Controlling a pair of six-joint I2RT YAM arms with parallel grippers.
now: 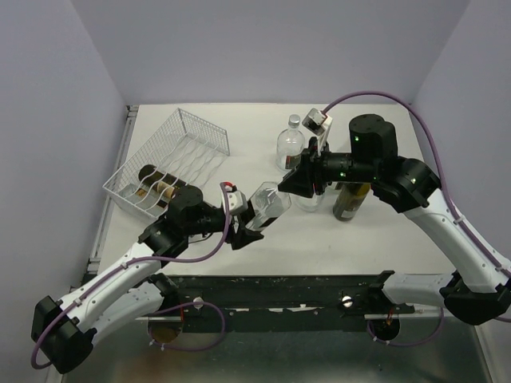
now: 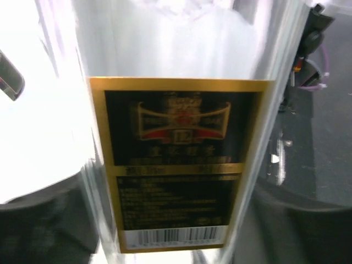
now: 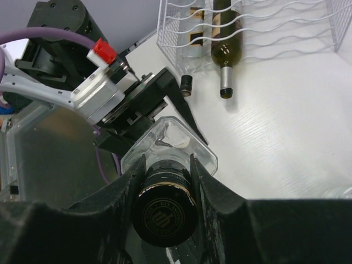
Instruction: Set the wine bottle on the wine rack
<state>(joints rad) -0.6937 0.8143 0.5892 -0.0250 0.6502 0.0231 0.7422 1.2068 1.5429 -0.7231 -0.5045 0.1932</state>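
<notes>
A clear square wine bottle (image 1: 268, 206) with a black-and-gold label (image 2: 176, 165) and a black cap (image 3: 165, 212) is held tilted above the table between both grippers. My left gripper (image 1: 244, 220) is closing on its lower body; the bottle fills the left wrist view. My right gripper (image 3: 166, 160) is shut on the cap and neck, and shows in the top view (image 1: 299, 182). The white wire wine rack (image 1: 200, 132) stands at the back left, left of the bottle. It also shows in the right wrist view (image 3: 275, 25).
A dark bottle and a clear bottle lie in the rack's near cradles; both necks stick out over the table. A clear bottle (image 1: 291, 142) stands behind the right gripper and a dark bottle (image 1: 350, 199) stands beside it.
</notes>
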